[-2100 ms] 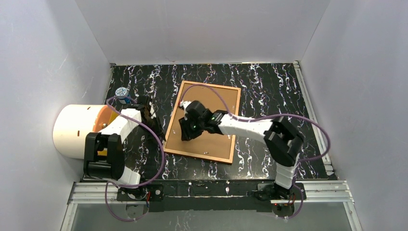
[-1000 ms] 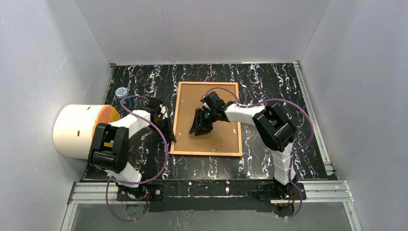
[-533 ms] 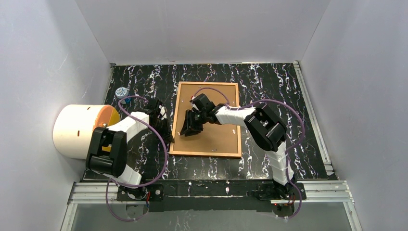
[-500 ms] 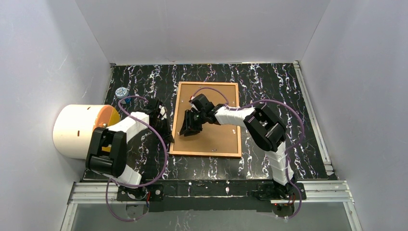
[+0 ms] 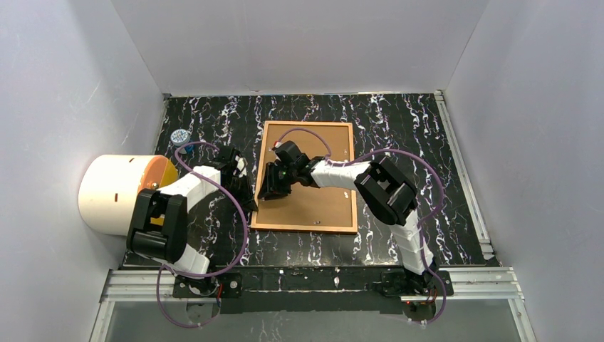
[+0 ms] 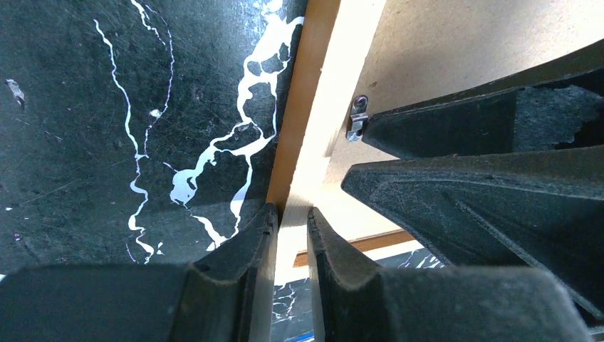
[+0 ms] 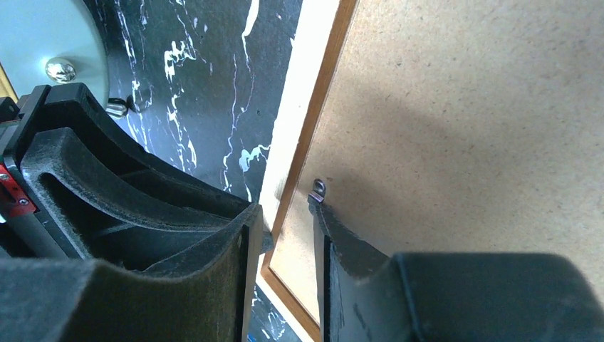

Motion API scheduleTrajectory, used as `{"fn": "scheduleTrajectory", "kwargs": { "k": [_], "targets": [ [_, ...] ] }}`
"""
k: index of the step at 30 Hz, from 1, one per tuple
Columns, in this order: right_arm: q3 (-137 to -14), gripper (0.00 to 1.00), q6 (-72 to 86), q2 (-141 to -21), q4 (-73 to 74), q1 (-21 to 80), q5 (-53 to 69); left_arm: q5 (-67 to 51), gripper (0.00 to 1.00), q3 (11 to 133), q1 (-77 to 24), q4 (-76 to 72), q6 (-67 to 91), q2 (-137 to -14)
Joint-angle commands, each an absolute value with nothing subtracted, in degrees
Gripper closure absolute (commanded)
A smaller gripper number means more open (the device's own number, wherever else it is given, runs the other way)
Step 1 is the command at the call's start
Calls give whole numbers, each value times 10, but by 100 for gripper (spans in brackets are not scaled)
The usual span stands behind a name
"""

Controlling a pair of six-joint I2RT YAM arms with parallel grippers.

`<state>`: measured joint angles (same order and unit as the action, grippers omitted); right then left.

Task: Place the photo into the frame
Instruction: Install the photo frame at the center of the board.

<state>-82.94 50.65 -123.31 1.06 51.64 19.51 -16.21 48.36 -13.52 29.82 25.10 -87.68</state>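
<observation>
Since the earlier view, my right claw (image 5: 274,182) had slid left across the backing board (image 5: 313,206) to the left rail of the frame (image 5: 306,228), jaws partly parted astride it. That frame lay face down mid-surface (image 5: 399,135) with the board inside it, long axis running away from me, photo hidden. My left arm reached low, its claw (image 5: 248,199) narrow at the same rail. It gripped the rail; I could not tell whether the right one gripped.
</observation>
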Motion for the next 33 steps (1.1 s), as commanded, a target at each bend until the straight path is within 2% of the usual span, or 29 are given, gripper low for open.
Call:
{"fn": "scheduleTrajectory", "kwargs": {
  "k": [1,17,25,30,33],
  "targets": [
    [-823,58,488,-1260,5,524,162,-148,88,468,-133,330,241,-878],
    [-755,55,563,-1255,-148,523,155,-166,90,456,-133,320,259,-881],
    [-747,55,578,-1233,-171,524,163,-162,90,463,-134,326,260,-882],
    [-686,52,579,-1143,-219,511,177,-162,85,507,-134,346,247,-877],
    [-655,51,578,-1086,-220,493,159,-184,72,541,-132,351,239,-871]
  ]
}}
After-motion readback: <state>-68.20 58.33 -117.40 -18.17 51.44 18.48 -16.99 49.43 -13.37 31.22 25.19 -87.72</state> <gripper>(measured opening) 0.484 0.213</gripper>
